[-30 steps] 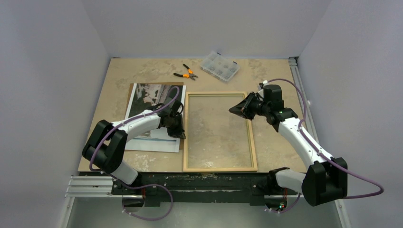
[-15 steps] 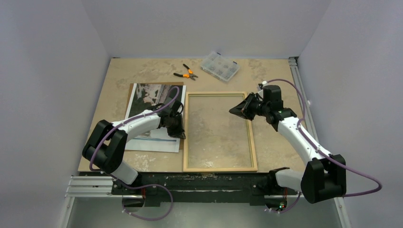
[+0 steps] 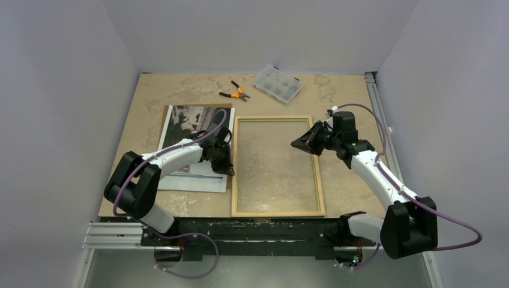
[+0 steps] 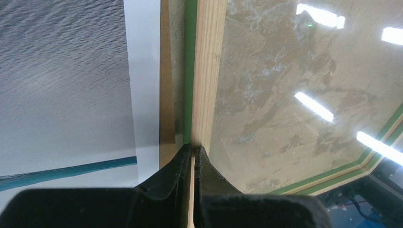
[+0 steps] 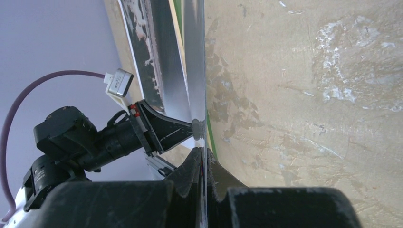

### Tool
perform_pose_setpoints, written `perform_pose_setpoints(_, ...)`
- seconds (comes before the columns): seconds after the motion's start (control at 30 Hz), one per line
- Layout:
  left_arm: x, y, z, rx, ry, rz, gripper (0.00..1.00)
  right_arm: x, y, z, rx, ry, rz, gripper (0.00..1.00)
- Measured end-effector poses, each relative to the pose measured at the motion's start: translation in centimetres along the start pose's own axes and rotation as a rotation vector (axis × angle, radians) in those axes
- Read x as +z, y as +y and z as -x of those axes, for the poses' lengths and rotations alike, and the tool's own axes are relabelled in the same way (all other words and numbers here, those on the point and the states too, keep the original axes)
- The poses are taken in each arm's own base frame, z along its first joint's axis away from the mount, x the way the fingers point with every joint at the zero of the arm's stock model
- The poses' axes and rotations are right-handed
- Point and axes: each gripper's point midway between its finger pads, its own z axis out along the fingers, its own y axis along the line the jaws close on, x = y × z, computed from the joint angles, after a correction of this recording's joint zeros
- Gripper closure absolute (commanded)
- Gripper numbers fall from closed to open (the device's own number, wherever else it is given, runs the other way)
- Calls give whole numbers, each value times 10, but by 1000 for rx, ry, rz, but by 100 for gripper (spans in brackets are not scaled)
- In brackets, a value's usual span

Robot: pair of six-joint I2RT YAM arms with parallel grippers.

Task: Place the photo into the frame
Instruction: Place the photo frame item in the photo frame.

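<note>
**Both grippers at the frame, photo lying beside it**

In the top view the frame [image 3: 277, 212] lies flat in the middle of the table [image 3: 180, 84], pale wood side up, with the tabletop showing through its clear pane. The photo [image 3: 191, 120] lies picture side up just left of the frame, on a brown sheet [image 4: 165, 71] that shows as a thin strip along its edges. A narrow gap of table separates that sheet from the frame's green outer edge.

The left gripper [image 3: 229, 170] sits at the frame's left rail, about halfway down. In its wrist view the fingers [image 4: 178, 164] are pressed almost together over the wooden rail, with a sliver of wood in the slit. It cannot be told whether they nip anything.

The right gripper [image 3: 294, 143] holds the raised edge of the pane at the upper right of the frame, just inside the right rail. Its fingers [image 5: 190, 166] are pressed together, their tips at the glossy pane.

At the top of the table lie orange-handled pliers [image 3: 235, 92] and, just right of them, a clear compartment box [image 3: 277, 84]. Any label on the box is too small to read.
</note>
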Motion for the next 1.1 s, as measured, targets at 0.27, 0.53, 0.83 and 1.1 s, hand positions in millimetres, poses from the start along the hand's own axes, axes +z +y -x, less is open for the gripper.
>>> perform_pose_setpoints(0.27, 0, 0, 0, 1, -1, 1, 100, -4, -5, -1, -17, -4, -16, 100)
perform_pose_setpoints(0.53, 0, 0, 0, 5, -6, 5, 100, -3, -12, -1, -52, 3, -31, 100)
perform_pose_setpoints(0.83, 0, 0, 0, 6, -6, 7, 100, 2, -20, -5, -56, 54, -52, 100)
perform_pose_setpoints(1.1, 0, 0, 0, 8, -7, 8, 100, 1, -12, -11, -44, 106, -11, 100)
